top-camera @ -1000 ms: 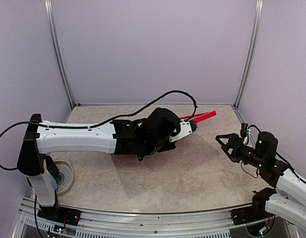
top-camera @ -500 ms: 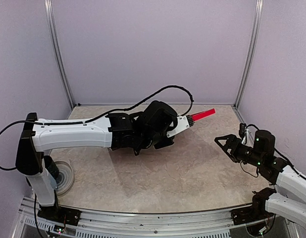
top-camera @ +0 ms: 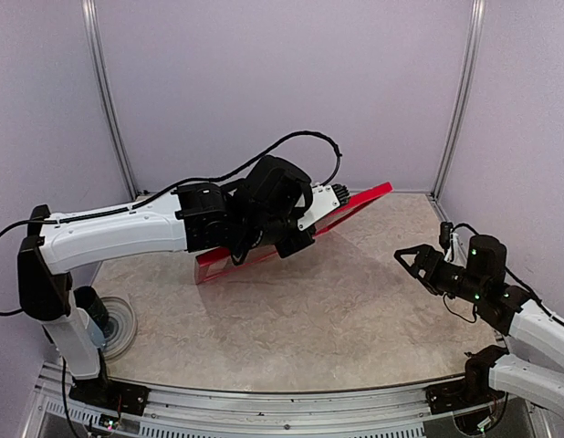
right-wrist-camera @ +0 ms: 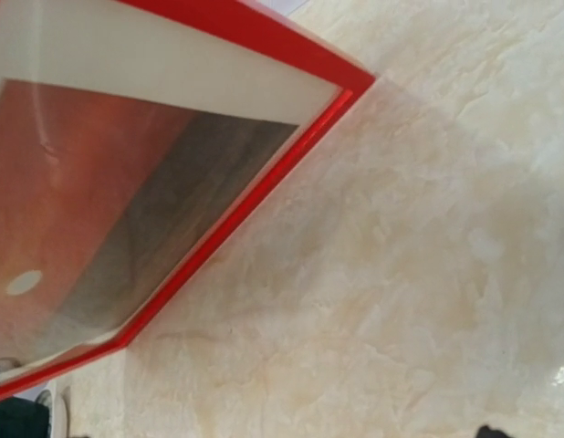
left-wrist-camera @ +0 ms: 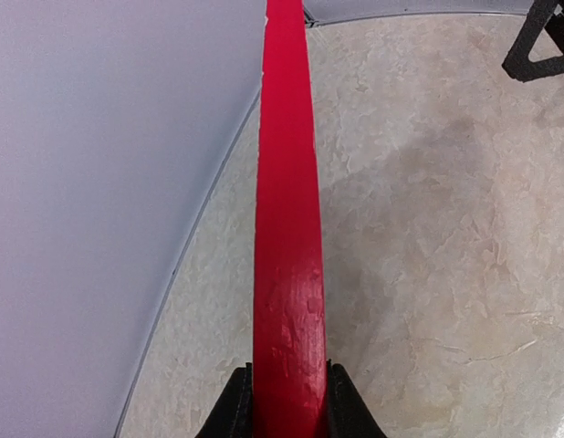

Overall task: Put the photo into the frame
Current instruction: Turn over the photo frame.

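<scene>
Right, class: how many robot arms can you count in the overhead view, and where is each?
2. The left arm reaches across from the left, jaws shut on the tilted red frame. The right arm sits at the right edge, jaws open and empty. None appears hidden.

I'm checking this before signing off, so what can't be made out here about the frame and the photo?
Top view: the left arm covers much of the frame; its face does not show.
Left wrist view: the left pincer clamps the frame edge-on, face hidden; the bottom edge cuts the fingers.
Right wrist view: the picture edges cut the frame; whether the photo sits fully seated is unclear.
</scene>
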You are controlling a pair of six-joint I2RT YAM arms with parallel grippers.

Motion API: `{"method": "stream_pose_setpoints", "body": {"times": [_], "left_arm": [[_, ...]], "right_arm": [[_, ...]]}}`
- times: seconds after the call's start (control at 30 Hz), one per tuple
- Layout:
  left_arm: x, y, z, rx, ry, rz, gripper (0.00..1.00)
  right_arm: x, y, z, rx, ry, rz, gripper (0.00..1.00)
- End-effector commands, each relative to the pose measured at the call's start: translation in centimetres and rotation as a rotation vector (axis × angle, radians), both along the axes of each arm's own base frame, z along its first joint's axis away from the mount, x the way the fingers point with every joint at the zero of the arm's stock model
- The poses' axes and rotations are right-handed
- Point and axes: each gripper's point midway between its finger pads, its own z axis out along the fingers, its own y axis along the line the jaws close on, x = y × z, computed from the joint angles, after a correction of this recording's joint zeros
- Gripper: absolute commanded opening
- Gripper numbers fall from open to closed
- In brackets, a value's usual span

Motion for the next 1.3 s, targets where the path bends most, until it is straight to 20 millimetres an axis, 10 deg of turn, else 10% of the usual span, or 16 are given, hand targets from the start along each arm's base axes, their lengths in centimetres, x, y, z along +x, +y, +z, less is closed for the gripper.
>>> {"method": "stream_pose_setpoints", "body": {"times": [0.0,1.27], "left_arm": [[-0.7,-0.1,8.1,-0.283,0.001,-0.008,0.00],[1.4,3.1,13.3,-0.616,0.330,-0.108,0.00]], "right_arm": [[0.3,0.1,1.0,-0.014,-0.031,0.004,0.90],[0.5,0.1,0.3,-0.029,-0.016,-0.002,0.91]]}}
